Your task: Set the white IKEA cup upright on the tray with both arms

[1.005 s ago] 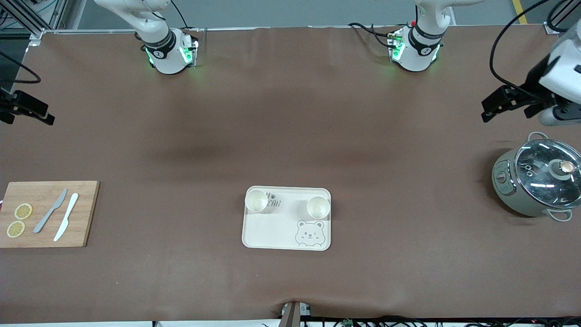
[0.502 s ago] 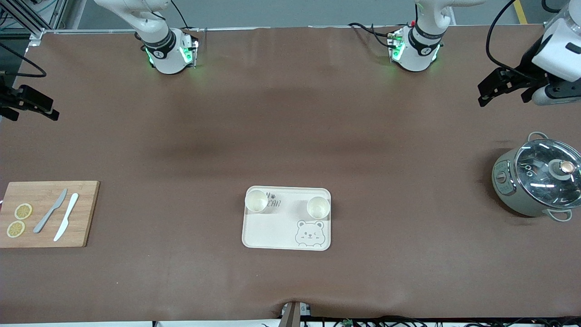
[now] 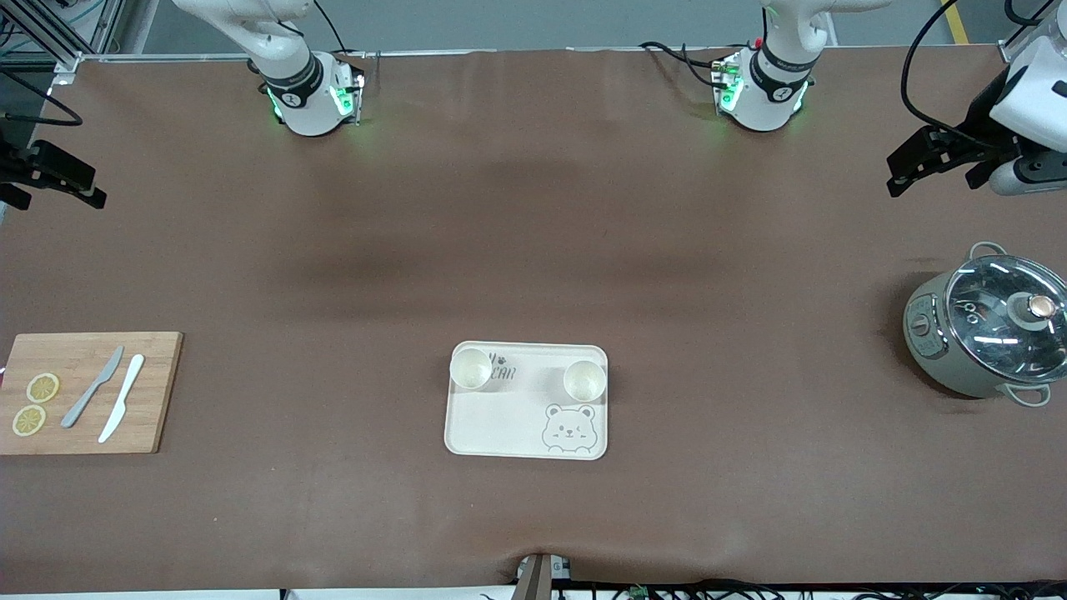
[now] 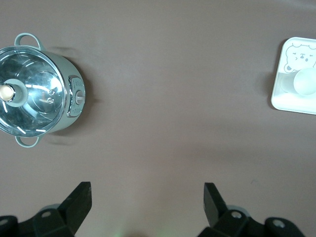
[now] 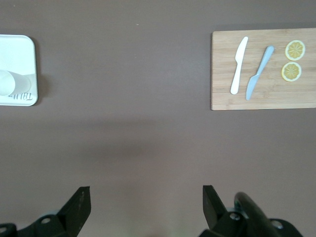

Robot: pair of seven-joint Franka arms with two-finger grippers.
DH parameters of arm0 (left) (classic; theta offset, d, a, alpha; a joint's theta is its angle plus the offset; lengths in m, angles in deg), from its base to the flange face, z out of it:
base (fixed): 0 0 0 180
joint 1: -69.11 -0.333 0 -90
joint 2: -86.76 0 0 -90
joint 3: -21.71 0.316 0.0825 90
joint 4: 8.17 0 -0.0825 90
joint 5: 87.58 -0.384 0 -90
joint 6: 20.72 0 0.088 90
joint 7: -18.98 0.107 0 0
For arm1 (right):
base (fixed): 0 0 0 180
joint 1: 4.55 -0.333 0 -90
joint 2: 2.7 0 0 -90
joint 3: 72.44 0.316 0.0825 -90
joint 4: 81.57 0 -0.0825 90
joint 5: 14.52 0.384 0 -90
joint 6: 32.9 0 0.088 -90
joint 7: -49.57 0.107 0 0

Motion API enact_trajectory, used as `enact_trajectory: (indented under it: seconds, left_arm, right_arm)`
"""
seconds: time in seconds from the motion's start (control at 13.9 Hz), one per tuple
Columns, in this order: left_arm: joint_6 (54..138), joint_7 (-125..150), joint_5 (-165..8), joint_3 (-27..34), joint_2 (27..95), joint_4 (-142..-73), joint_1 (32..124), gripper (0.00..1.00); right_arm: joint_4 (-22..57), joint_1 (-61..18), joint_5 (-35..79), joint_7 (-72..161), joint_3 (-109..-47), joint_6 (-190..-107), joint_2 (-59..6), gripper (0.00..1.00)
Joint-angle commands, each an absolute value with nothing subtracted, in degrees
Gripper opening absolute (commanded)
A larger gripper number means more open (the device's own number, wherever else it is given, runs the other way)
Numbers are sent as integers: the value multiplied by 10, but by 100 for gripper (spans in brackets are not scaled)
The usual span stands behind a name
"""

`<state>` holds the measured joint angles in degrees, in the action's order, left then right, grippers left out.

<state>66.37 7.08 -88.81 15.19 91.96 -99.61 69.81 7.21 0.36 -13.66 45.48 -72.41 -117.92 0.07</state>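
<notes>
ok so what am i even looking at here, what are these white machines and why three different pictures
These are two robot arms bolted along one edge of a brown table. The big picture comes from a high camera facing them. The other two come from cameras on the arms' wrists, looking down past their own open fingers.

The left gripper hangs over the table's left-arm end, above a lidded pot. The right gripper hangs over the right-arm end. Both are open and hold nothing.

In the middle lies a cream tray with a bear drawing, and two white cups stand upright on it. Toward the right arm's end is a wooden board with two knives and two lemon slices.
</notes>
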Motion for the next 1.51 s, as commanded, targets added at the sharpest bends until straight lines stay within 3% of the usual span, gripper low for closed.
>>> enact_trajectory:
  seconds: [0.0,1.44]
  left_arm:
    - [666,82,-885,149,927,-999,696,100]
    - [670,100,-879,153,915,-985,693,100]
  right_arm:
    - [81,13,-150,446,-720,-1178,15,100]
    - [84,14,-150,448,-719,-1176,20,100]
